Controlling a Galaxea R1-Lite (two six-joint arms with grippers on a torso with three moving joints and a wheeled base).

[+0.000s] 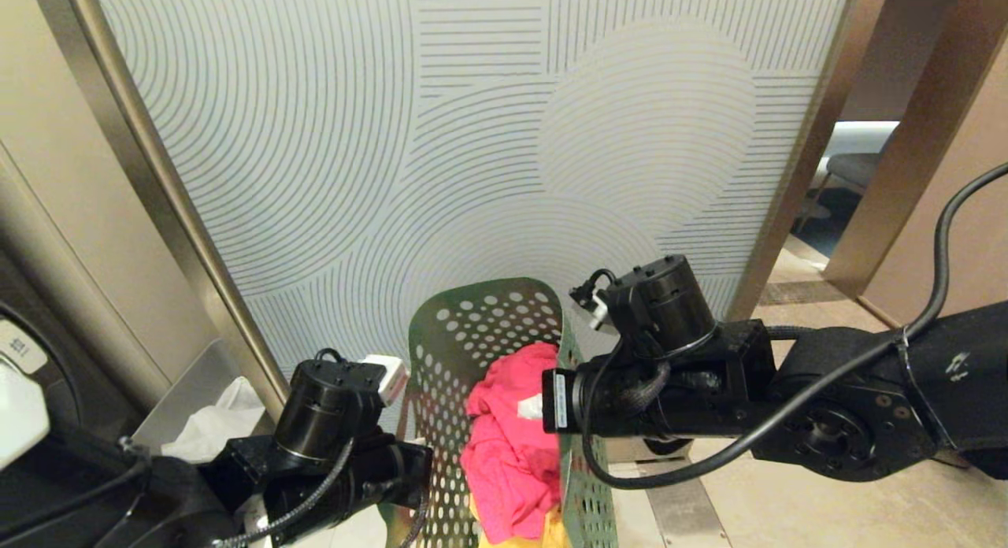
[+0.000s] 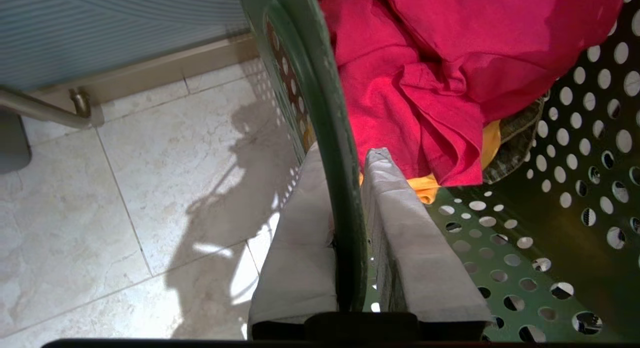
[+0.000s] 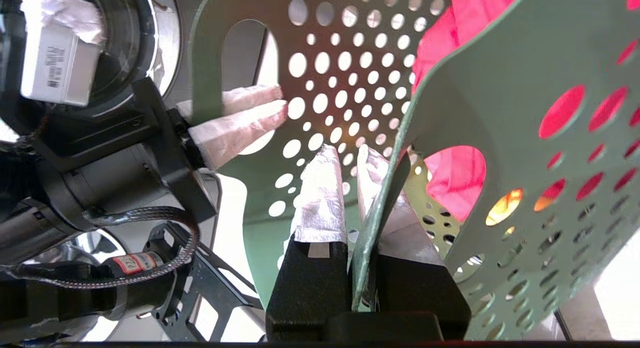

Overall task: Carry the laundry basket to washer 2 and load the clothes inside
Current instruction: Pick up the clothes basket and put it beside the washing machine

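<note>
The green perforated laundry basket [image 1: 488, 327] hangs between my two arms, in front of a patterned wall. Inside lie a pink garment [image 1: 512, 438], a yellow one [image 2: 425, 188] under it and a dark olive piece [image 2: 515, 143]. My left gripper [image 2: 345, 150] is shut on the basket's rim [image 2: 330, 113], one wrapped finger outside and one inside. On the opposite side, my right gripper [image 3: 346, 153] is shut on the basket's wall edge [image 3: 380, 208]. The left gripper's fingers [image 3: 240, 125] also show beside a handle hole. Washer 2 is not recognisable in any view.
A ribbed white wall panel [image 1: 472, 138] in a bronze frame [image 1: 157, 178] stands close ahead. A grey bin with a white liner [image 1: 209, 422] sits low on the left. An opening to another room [image 1: 850, 178] lies on the right. Pale floor tiles [image 2: 125, 188] are below.
</note>
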